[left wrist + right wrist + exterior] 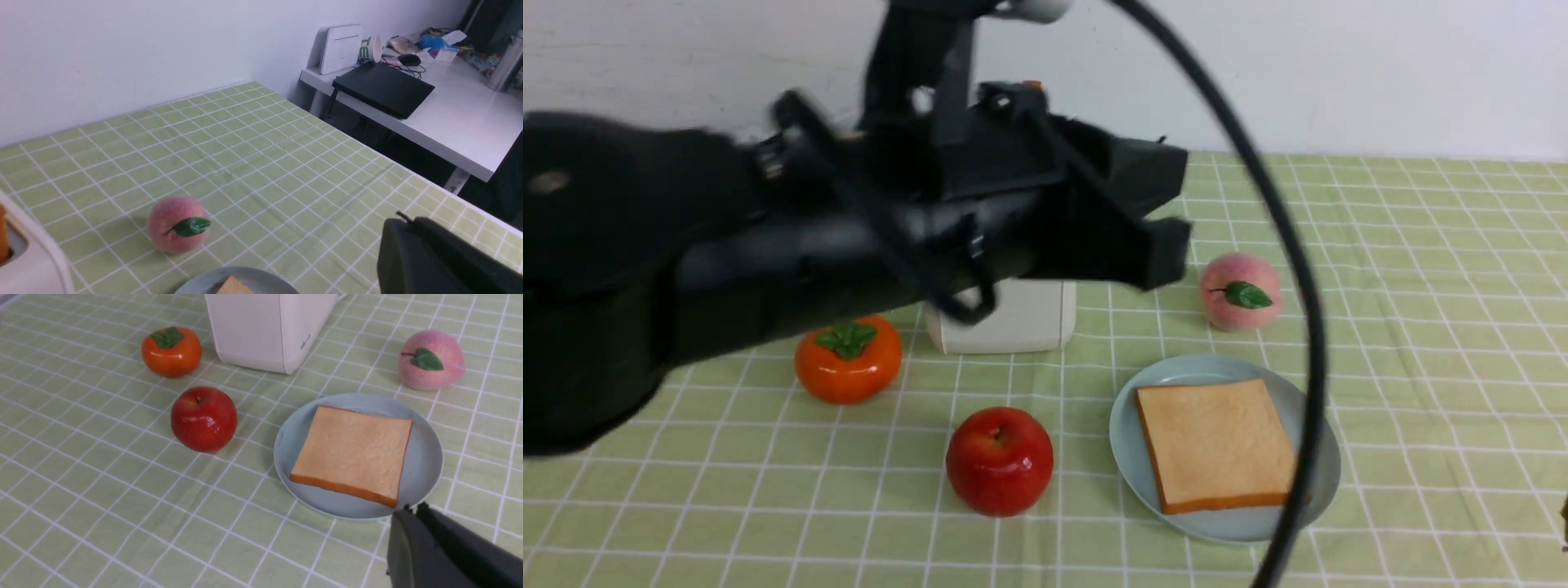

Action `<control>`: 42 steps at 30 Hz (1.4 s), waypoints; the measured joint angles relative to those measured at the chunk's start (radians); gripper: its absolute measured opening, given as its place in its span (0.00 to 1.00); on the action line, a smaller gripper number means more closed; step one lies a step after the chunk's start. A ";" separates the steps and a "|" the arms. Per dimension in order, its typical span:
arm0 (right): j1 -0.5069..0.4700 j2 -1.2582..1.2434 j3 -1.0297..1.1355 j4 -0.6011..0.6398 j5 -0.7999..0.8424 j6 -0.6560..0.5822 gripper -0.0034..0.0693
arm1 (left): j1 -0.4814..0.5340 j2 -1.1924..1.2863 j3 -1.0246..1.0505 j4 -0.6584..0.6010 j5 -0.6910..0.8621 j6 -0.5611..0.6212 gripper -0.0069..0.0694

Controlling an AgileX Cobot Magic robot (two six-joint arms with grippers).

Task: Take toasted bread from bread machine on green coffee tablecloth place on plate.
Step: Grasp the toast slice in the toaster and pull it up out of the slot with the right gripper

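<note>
Left arm: the blurred black bulk fills the left and middle of the front view. The left gripper (pixel 1165 251) is above the cloth, right of the bread machine, with its jaws pressed together on nothing.
Persimmon: the orange persimmon (pixel 848 360) sits on the cloth, just left of the bread machine.
Bread machine: in the front view only the lower cream body of the bread machine (pixel 1013 320) shows under the arm.
Slot, left wrist only: an orange-brown strip (pixel 3 241) stands in the grey slot. It is a slice of bread.
Apple: the red apple (pixel 999 461) is nearer the robot than the bread machine, between the persimmon and the plate.
Toasted bread: one slice of toasted bread (pixel 1215 445) lies flat on the plate (pixel 1123 425), with blue-green rim showing all round it.
Peach: the pink peach (pixel 1240 291) is beyond the plate and apart from it.
Cable: a black cable (pixel 1313 343) arcs down across the plate's right side in the front view.
Right gripper: the right gripper (pixel 402 522) shows in its wrist view only, closed and empty, near the plate's rim.
Edges: the green coffee tablecloth (pixel 1437 343) ends at the white wall. The left wrist view alone shows its right edge and, past a gap, a white desk (pixel 449 118) holding a laptop (pixel 384 87).
Open room: bare cloth lies right of the plate and peach, and along the near left.
</note>
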 joint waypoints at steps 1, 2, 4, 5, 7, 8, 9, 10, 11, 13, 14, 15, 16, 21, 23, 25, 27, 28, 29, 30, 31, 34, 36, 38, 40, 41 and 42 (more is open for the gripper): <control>0.000 0.034 -0.010 0.000 -0.002 -0.012 0.05 | 0.000 -0.056 0.039 0.002 -0.012 0.000 0.07; 0.000 0.063 -0.023 0.003 -0.004 -0.026 0.05 | 0.000 -0.103 0.078 0.002 -0.029 0.000 0.07; 0.000 0.183 -0.070 0.040 -0.012 -0.074 0.05 | 0.000 -0.287 0.234 -0.009 -0.119 0.000 0.07; 0.000 0.226 -0.091 0.061 -0.014 -0.097 0.05 | 0.000 -0.349 0.287 -0.017 -0.145 0.000 0.07; 0.000 0.270 -0.119 0.088 -0.019 -0.129 0.05 | 0.000 -0.426 0.349 -0.026 -0.174 0.000 0.07; 0.000 0.351 -0.160 0.131 -0.034 -0.180 0.05 | 0.000 -0.530 0.424 -0.040 -0.197 0.000 0.07; 0.000 0.387 -0.187 0.160 -0.043 -0.213 0.05 | 0.000 -0.595 0.466 -0.049 -0.202 0.000 0.07; 0.000 0.434 -0.215 0.188 -0.054 -0.246 0.05 | 0.000 -0.659 0.503 -0.053 -0.205 0.000 0.07; 0.000 0.482 -0.244 0.219 -0.063 -0.278 0.05 | 0.000 -0.719 0.536 -0.057 -0.207 0.000 0.07; 0.002 0.575 -0.299 0.277 -0.075 -0.332 0.05 | 0.000 -0.821 0.591 -0.059 -0.217 0.000 0.07; 0.002 0.585 -0.306 0.284 -0.077 -0.338 0.05 | 0.000 -0.821 0.596 -0.060 -0.219 0.000 0.07; 0.006 0.622 -0.337 0.312 -0.084 -0.367 0.05 | 0.000 -0.863 0.618 -0.062 -0.224 0.000 0.07; 0.020 0.692 -0.379 0.345 -0.100 -0.404 0.06 | 0.000 -0.909 0.646 -0.063 -0.234 0.000 0.07; 0.107 0.883 -0.518 0.388 -0.200 -0.474 0.07 | 0.000 -0.979 0.717 -0.070 -0.268 0.000 0.07; 0.131 0.950 -0.565 0.395 -0.246 -0.484 0.08 | 0.000 -0.979 0.739 -0.071 -0.284 0.005 0.07; 0.140 1.016 -0.613 0.411 -0.294 -0.485 0.11 | 0.000 -0.979 0.758 -0.074 -0.297 0.013 0.07; 0.142 1.084 -0.656 0.441 -0.353 -0.487 0.16 | 0.000 -0.979 0.766 -0.075 -0.304 0.018 0.07; 0.142 1.127 -0.681 0.464 -0.386 -0.488 0.21 | 0.000 -0.979 0.770 -0.078 -0.308 0.019 0.07; 0.142 1.150 -0.699 0.487 -0.400 -0.488 0.25 | 0.000 -0.979 0.772 -0.082 -0.314 0.020 0.07; 0.143 1.171 -0.722 0.505 -0.408 -0.488 0.29 | 0.000 -0.979 0.773 -0.088 -0.319 0.022 0.07; 0.146 1.201 -0.745 0.532 -0.415 -0.488 0.36 | 0.000 -0.979 0.775 -0.100 -0.329 0.022 0.07; 0.157 1.262 -0.801 0.570 -0.433 -0.503 0.53 | 0.000 -0.979 0.775 -0.125 -0.368 0.022 0.07; 0.170 1.301 -0.840 0.579 -0.454 -0.529 0.66 | 0.000 -0.979 0.775 -0.156 -0.405 0.022 0.07; 0.180 1.327 -0.865 0.581 -0.474 -0.547 0.76 | 0.000 -0.979 0.775 -0.184 -0.428 0.022 0.07; 0.189 1.351 -0.889 0.586 -0.496 -0.563 0.83 | 0.000 -0.979 0.775 -0.203 -0.441 0.022 0.07; 0.194 1.361 -0.899 0.587 -0.512 -0.570 0.85 | 0.000 -0.979 0.775 -0.215 -0.446 0.022 0.07; 0.195 1.366 -0.904 0.587 -0.519 -0.572 0.86 | 0.000 -0.979 0.775 -0.218 -0.447 0.022 0.07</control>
